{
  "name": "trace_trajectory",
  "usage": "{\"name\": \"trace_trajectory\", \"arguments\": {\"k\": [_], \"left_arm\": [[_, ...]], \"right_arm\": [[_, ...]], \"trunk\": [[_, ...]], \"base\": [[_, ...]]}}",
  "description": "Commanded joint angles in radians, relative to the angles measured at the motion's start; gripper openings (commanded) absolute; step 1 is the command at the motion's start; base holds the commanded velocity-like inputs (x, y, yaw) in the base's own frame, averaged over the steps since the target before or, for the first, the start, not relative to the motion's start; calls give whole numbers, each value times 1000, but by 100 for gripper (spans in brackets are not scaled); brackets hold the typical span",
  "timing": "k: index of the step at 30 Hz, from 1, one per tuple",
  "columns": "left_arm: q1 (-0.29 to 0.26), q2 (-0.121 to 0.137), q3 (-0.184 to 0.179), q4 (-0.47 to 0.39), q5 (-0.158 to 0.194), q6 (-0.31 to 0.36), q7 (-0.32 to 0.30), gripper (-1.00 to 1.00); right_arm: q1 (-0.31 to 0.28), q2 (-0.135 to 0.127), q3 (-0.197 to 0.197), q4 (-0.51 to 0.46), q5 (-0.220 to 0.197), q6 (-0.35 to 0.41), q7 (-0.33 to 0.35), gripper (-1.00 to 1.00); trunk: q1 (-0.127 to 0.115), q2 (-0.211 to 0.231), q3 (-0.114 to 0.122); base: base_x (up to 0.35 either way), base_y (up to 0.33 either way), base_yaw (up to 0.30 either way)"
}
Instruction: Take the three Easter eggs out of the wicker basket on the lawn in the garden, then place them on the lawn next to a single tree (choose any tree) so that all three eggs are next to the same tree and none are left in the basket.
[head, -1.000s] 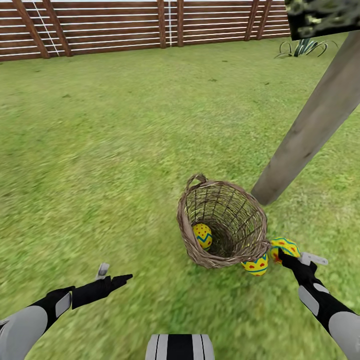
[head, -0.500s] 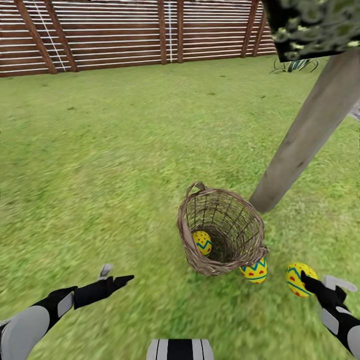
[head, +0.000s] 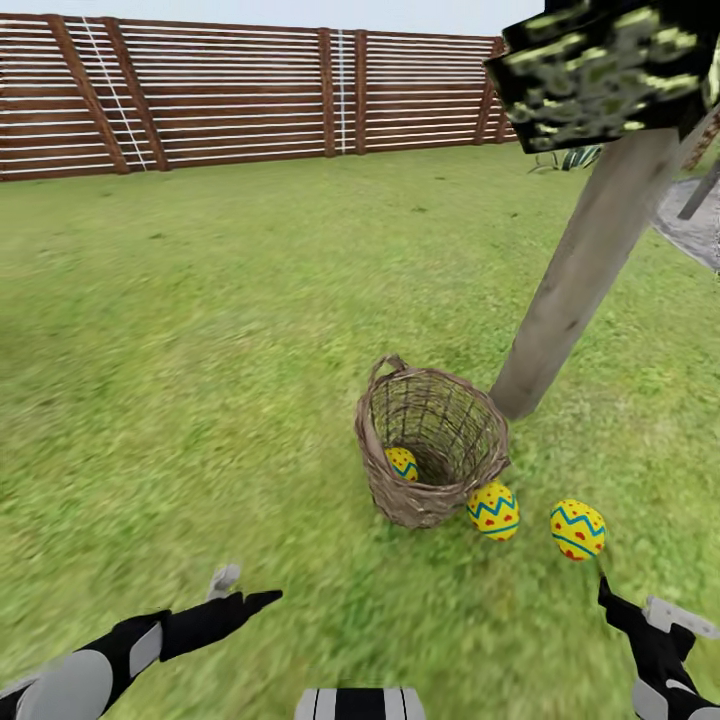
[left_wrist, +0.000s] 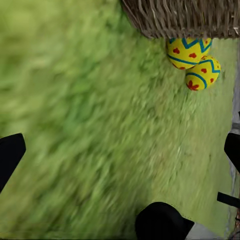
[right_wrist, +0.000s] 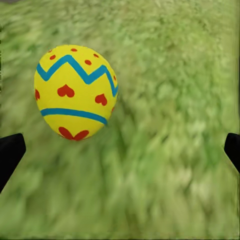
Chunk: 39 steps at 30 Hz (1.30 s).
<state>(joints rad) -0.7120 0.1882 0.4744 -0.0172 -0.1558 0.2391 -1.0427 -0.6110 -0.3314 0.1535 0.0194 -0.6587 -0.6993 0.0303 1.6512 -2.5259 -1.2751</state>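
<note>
The wicker basket (head: 430, 450) stands tilted on the lawn (head: 200, 350), close to the foot of the tree (head: 575, 285). One Easter egg (head: 402, 463) lies inside the basket. A second egg (head: 493, 511) rests on the grass against the basket's outer wall, and a third (head: 577, 529) lies just to its right. My right gripper (head: 640, 605) is open, a short way in front of the third egg (right_wrist: 75, 92), on its near side, and not touching it. Open and empty, my left gripper (head: 245, 590) hovers over grass left of the basket (left_wrist: 185, 17), with both outside eggs (left_wrist: 187, 50) ahead of it.
A slatted wooden fence (head: 300, 90) closes the far side of the lawn. Grey paving (head: 695, 225) and a spiky plant (head: 575, 157) lie beyond the tree at the right. Open grass stretches to the left and behind the basket.
My right gripper carried an egg away from the basket's side, let it go on the grass and drew back. The head view has tilted up. The left gripper barely moved.
</note>
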Motion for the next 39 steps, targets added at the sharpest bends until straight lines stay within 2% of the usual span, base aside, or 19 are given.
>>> {"name": "trace_trajectory", "arguments": {"k": [1, 2, 3, 4, 6, 8, 9, 11, 13, 21, 28, 31, 33, 34, 35, 36, 37, 39], "left_arm": [[10, -1, 10, -1, -8, 6, 7, 100], [17, -2, 10, -1, -8, 4, 30, 100], [27, -5, 10, -1, -8, -6, 101, 100], [36, -21, 11, -1, -8, -27, 196, 100], [42, -51, 11, -1, -7, -74, 337, 100], [45, -63, 12, -1, -4, -104, 405, 100], [45, -65, 12, -1, -2, -110, 418, 100], [46, -68, 12, -1, 0, -116, 427, 100], [46, -70, 12, -1, 1, -117, 426, 100], [46, -70, 12, -1, 1, -117, 424, 100], [46, -70, 12, -1, 1, -115, 424, 100], [46, -66, 12, -1, 1, -115, 408, 100], [46, -65, 12, -1, 1, -113, 375, 100], [46, -66, 12, -1, 0, -112, 357, 100], [46, -67, 12, -1, 0, -112, 349, 100], [46, -68, 12, -1, 0, -112, 340, 100], [46, -68, 12, -1, 0, -112, 337, 100], [46, -69, 12, -2, -1, -111, 313, 100]], "right_arm": [[0, 6, 8, 2, -10, -3, 3, 100], [0, 11, 8, 2, -10, -3, 3, 100], [0, 15, 8, 2, -10, -3, 3, 100], [0, 18, 8, 2, -10, -3, 4, 100], [0, 19, 8, 2, -10, -3, 4, 100], [0, 23, 9, 2, -9, -3, 5, 100], [0, 28, 9, 2, -9, -3, 5, 100], [1, 47, 9, 2, -8, -3, 5, 100], [7, 54, 9, 2, -7, -3, 5, 100], [12, 56, 9, 1, -7, -3, 5, 100], [11, 50, 16, -17, -3, 4, 0, 100], [10, 22, 17, -110, 1, 13, -15, 100], [10, -10, 17, -203, 27, 47, -94, 100], [10, -28, 16, -273, 68, 106, -161, 100], [10, -37, 15, -325, 103, 159, -204, 100], [10, -46, 13, -403, 158, 245, -261, 100], [10, -48, 12, -427, 173, 272, -277, 100], [10, -52, 9, -547, 225, 400, -336, 100]], "trunk": [[-1, 0, 3], [-2, 0, 7], [-2, 0, 11], [-3, 1, 15], [-3, 1, 23], [-4, 2, 30], [-5, 2, 34], [-6, 2, 42], [-7, 3, 50], [-10, 5, 81], [-13, 6, 108], [-15, 7, 119], [-16, 7, 127], [-16, 7, 127], [-16, 7, 127], [-16, 7, 127], [-16, 7, 127], [-16, 7, 127]], "base": [[-232, 0, 0], [-148, 0, 0], [-76, 0, 0], [-39, 0, 0], [-19, 0, 0], [-6, 0, 0], [-3, 0, 0], [-1, 0, 0], [0, 0, 0], [0, 0, 0], [0, 0, 0], [0, 0, 0], [0, 0, 0], [0, 0, 0], [0, 0, 0], [0, 0, 0], [0, 0, 0], [0, 0, 0]]}}
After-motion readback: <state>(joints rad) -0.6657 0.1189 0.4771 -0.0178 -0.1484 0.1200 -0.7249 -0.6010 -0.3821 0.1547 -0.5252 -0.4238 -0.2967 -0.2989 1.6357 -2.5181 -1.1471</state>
